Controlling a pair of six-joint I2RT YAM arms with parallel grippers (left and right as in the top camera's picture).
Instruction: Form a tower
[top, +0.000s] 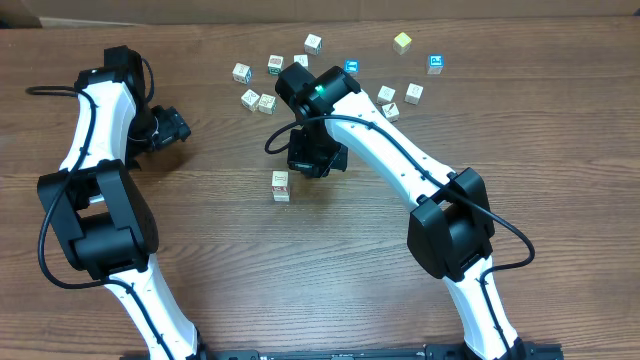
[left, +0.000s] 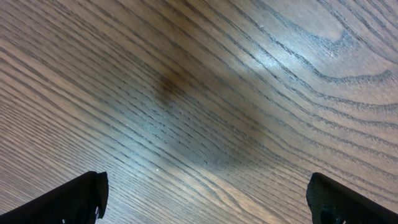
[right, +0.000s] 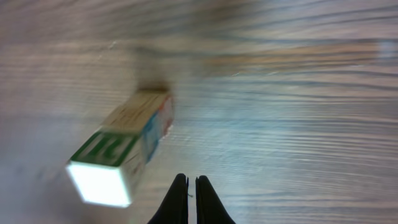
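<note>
Overhead: right claw, black, two-fingered, hangs just beside the tower, a narrow one-cube-wide column of small pale wooden cubes with printed faces; finger state not readable here. Left claw sits well apart from the tower. Count: one tower; beyond the right claw, nine loose pale wooden cubes (one half hidden by the wrist, so tentative), two bright blue-faced cubes, one yellow cube. Left wrist: left claw fingers spread wide, only bare brown wood-grain table between them; zero cubes. Right wrist: right claw fingertips pressed together, holding nothing. Tower stands just left of and ahead of the tips, not touching; at least two cubes, but blur hides the exact number. Risk, judged: the right claw is close enough that a leftward swing of fingers or wrist would clip the column, which has no sideways support and would topple. A later cube set off-centre would do the same.
</note>
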